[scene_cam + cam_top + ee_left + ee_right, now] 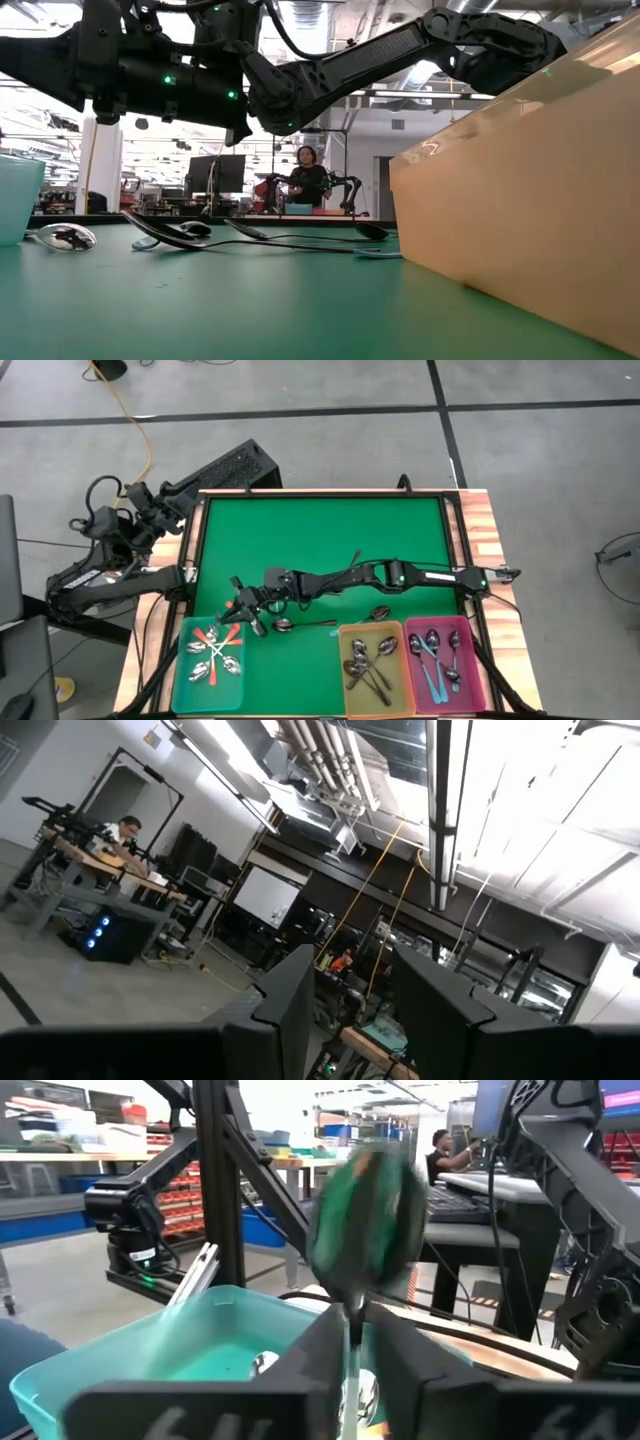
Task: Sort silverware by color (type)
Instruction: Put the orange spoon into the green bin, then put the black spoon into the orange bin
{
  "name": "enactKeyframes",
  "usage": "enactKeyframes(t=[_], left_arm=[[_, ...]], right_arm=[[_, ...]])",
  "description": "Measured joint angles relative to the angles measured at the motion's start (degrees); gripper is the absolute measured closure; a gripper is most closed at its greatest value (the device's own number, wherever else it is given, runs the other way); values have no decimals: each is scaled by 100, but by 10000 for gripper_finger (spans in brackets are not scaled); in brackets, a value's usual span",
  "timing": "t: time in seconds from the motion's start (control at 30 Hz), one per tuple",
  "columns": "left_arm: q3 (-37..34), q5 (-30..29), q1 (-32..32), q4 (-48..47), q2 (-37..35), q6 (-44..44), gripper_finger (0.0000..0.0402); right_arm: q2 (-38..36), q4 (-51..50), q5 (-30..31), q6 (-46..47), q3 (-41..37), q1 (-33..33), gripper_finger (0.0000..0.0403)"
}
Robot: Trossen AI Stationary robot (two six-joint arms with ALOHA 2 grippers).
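Observation:
My right gripper (241,612) reaches from the table's right across the green mat to the far right corner of the teal bin (183,660). It is opening to let go of a spoon (365,1220), whose shiny bowl shows blurred above the fingers over the teal bin (120,1350). A bit of orange-red (231,605) shows at the gripper. Several orange-handled spoons (215,650) lie in the teal bin. A few loose spoons (290,625) (380,614) lie flat on the mat. My left gripper (350,970) is open, raised off the table's left edge (150,510) and pointing up into the room. My right gripper has the spoon's thin neck (352,1308), just below the bowl, between its two opening fingers. The fingers come about level from the table's right. The bowl stands up above the fingertips. The handle shows between the fingers. The spoon is lifted clear over the teal bin.
A yellow bin (342,660) with dark-handled spoons and a pink bin (408,660) with blue-handled spoons stand at the near right. The yellow bin (520,180) fills the low view's right side. A raised wooden border (480,540) runs along the mat's right side. People sit at desks in the room beyond.

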Motion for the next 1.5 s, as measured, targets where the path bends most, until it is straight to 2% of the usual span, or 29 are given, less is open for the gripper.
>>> enactKeyframes(t=[0.27,0.53,0.63,0.73,0.93,1.03,1.17,1.33,1.5], left_arm=[[0,0,0,15,0,8,281],[2,55,0,13,0,73,281],[2,280,1,9,0,72,281],[2,575,0,9,0,107,281],[2,669,2,-64,-2,431,281],[2,669,2,-241,-2,568,281],[2,671,2,-559,-2,700,281],[2,671,0,-771,-2,712,281],[2,670,1,-772,-2,929,281]], right_arm=[[0,-56,148,-44,0,0,265],[-260,-314,669,-725,0,-55,254],[-785,-1165,985,-1082,0,-195,256],[-1523,-2430,1468,-1507,3,-341,257],[-2543,-5186,3000,-1806,7,-527,263],[-2889,-6365,3520,-1804,-9,-630,268],[-3218,-7626,3738,-1368,20,-785,271],[-3185,-8916,3722,-603,-18,-1003,271],[-3212,-9321,3720,-295,-126,-1150,271]])
